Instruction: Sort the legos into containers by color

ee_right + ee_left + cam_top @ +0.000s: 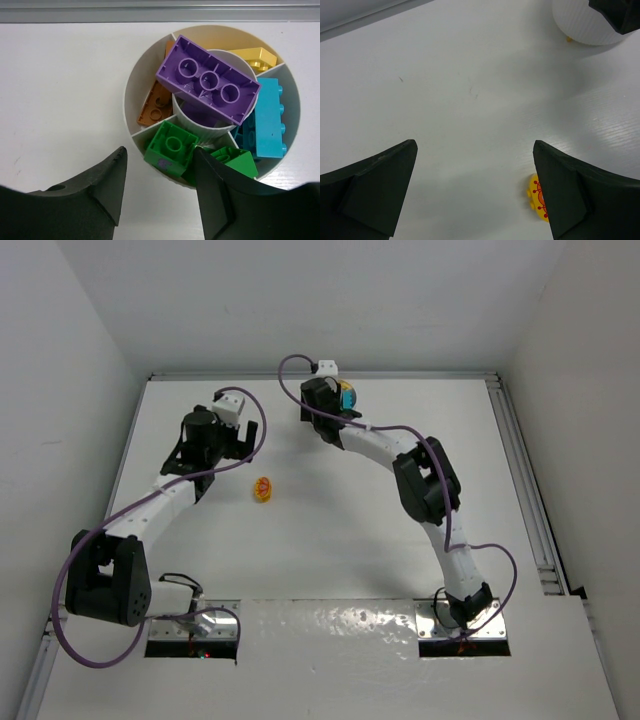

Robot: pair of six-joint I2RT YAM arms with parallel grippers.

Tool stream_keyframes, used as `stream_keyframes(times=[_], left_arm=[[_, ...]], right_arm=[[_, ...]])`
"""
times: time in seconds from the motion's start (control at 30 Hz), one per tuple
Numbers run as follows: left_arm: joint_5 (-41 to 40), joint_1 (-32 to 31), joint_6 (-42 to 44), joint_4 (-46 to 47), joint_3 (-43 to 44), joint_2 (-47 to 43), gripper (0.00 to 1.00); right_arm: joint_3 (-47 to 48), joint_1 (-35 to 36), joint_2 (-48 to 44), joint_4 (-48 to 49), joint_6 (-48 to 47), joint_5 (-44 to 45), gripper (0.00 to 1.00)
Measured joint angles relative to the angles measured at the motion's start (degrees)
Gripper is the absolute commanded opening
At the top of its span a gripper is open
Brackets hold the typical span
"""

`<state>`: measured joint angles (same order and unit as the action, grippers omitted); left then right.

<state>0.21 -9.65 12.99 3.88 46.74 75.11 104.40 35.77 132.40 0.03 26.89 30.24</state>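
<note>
At the far edge of the table [330,540], directly above the round white dish [128,95]: right gripper [160,152], jaws partly apart, gripping nothing. Below the gap, in the nearest wedge, a green brick [170,149], hollow side up and tilted against the rim. Beside it in the same wedge, a second green brick [235,162], partly hidden by the right-hand finger. Across the centre cup, a purple brick [207,80], underside up, overhanging the cup on both sides. In the left wedge, an orange brick [156,105], lying flat, its far end tucked under the purple one. In the far-right wedge, a yellow brick [255,56]. In the right wedge, a teal brick [267,120], studs turned outward, with a sliver of darker blue beneath it.

Nearer on the table, well apart from the dish and outside every wedge: one yellow lego [262,489] with a red-orange print. Near it, left gripper [474,145], jaws spread wide, only bare table between them. From the left wrist, lego half hidden behind the right-hand finger, outside the gap. Finger and lego do not touch.
</note>
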Motion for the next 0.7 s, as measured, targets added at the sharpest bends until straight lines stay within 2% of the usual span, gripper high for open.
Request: stream_keyframes(times=[0.27, 0.47, 0.57, 0.7], left_arm=[[3.1, 0.0, 0.1, 0.0, 0.0, 0.0, 1.0], [4.2, 0.4, -2.0, 0.0, 0.0, 0.0, 1.0], [1.2, 1.5, -5.3, -0.9, 0.1, 0.0, 1.0], [-9.1, 4.9, -9.4, -7.5, 3.1, 0.1, 1.0]], right_arm=[[-3.2, 0.1, -4.9, 1.3, -1.4, 0.0, 0.61], [-4.5, 0.1, -10.6, 3.0, -2.8, -0.5, 0.62], [-4.6, 0.1, -13.2, 1.7, -3.2, -4.1, 0.63], [-4.7, 1.7, -15.7, -5.0, -1.6, -9.6, 0.66]])
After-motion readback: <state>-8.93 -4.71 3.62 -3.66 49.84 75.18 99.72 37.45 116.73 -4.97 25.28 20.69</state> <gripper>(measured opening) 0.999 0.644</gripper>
